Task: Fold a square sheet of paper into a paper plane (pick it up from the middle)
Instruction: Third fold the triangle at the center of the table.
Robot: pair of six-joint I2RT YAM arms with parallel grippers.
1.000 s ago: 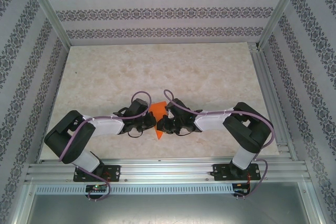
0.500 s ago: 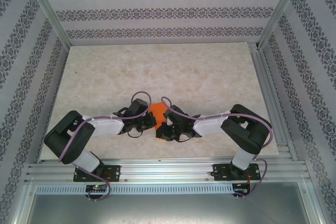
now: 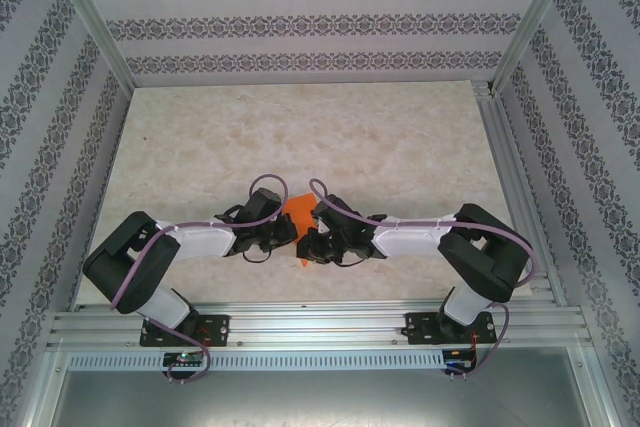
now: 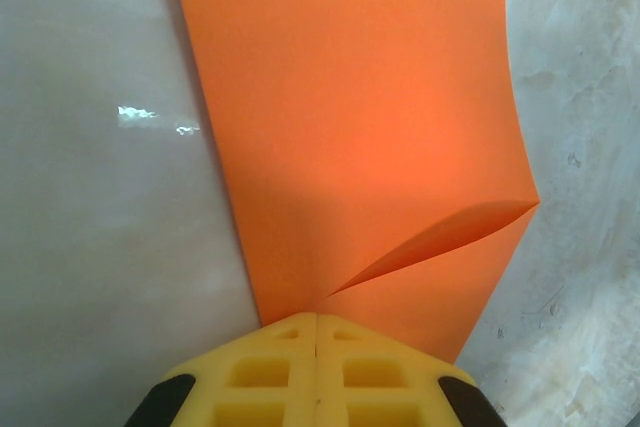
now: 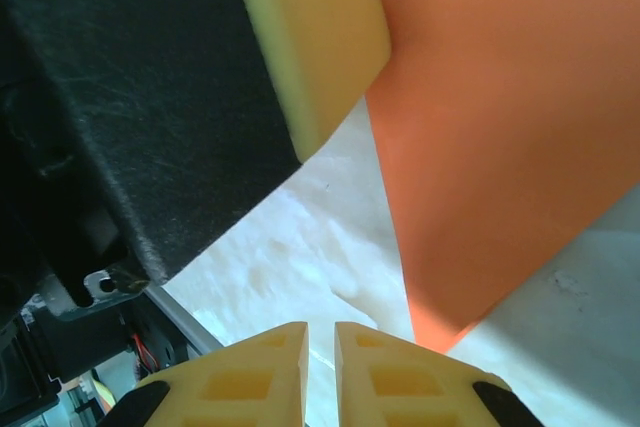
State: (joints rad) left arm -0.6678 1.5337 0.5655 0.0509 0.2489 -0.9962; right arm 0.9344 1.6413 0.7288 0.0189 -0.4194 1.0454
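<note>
The square sheet of paper (image 3: 297,211), bright orange and partly folded, lies between my two grippers near the table's front middle. In the left wrist view the paper (image 4: 360,127) stretches away from my left gripper (image 4: 316,315), whose yellow pads are shut on its near edge; one flap lifts at the right. My left gripper (image 3: 287,234) is at the paper's left side. My right gripper (image 5: 320,327) is just left of the paper's lower corner (image 5: 500,147), its pads all but shut with a thin slit and nothing between them. It sits low beside the paper (image 3: 308,245).
The pale marbled table (image 3: 300,127) stretches far behind the grippers. Patterned walls close in the back and sides. A metal rail (image 3: 320,327) runs along the near edge. The left gripper's black body and yellow finger (image 5: 320,37) crowd the right wrist view.
My right arm has shifted, its elbow swinging out to the right, while its gripper stays beside the paper. The left arm has kept still with its hold on the paper.
</note>
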